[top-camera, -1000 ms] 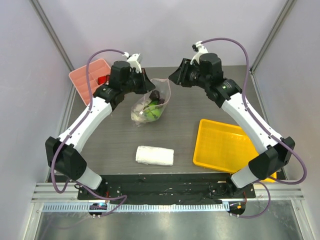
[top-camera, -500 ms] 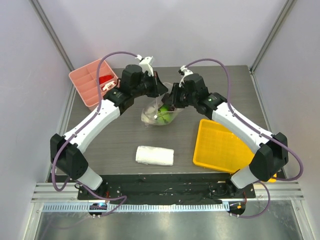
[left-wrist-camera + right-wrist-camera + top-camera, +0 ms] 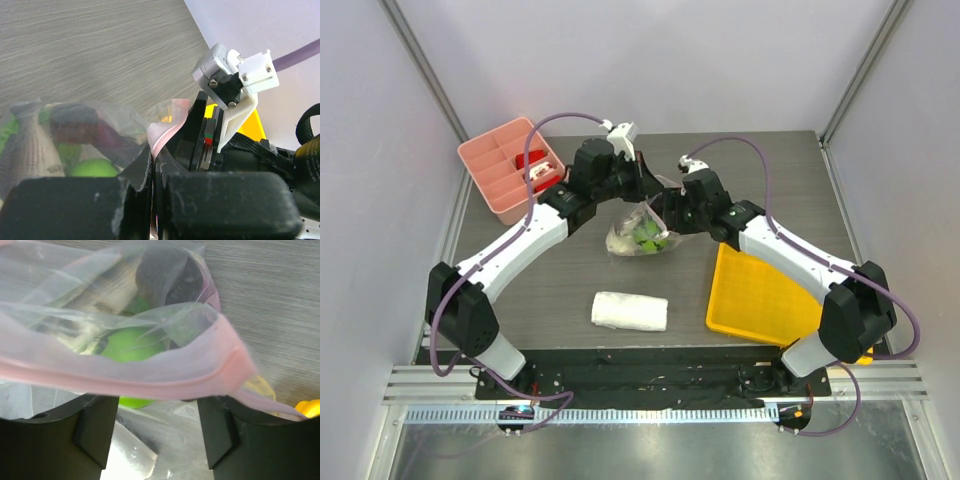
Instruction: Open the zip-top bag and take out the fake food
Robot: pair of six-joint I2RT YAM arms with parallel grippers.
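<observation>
Plastic zip-top bag (image 3: 630,238), crinkly, pink-edged

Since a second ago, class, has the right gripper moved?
Yes. The right gripper has come nearer, toward the far left corner of the yellow tray, reaching the bag.

From above, the mouth of the zip-top bag (image 3: 642,235) is hidden beneath the left gripper (image 3: 638,188) and right gripper (image 3: 672,215) — inside it the fake food (image 3: 131,344) shows only as blurred green and dark shapes — and its out-of-focus pink edge runs off the left of the right wrist view.
</observation>
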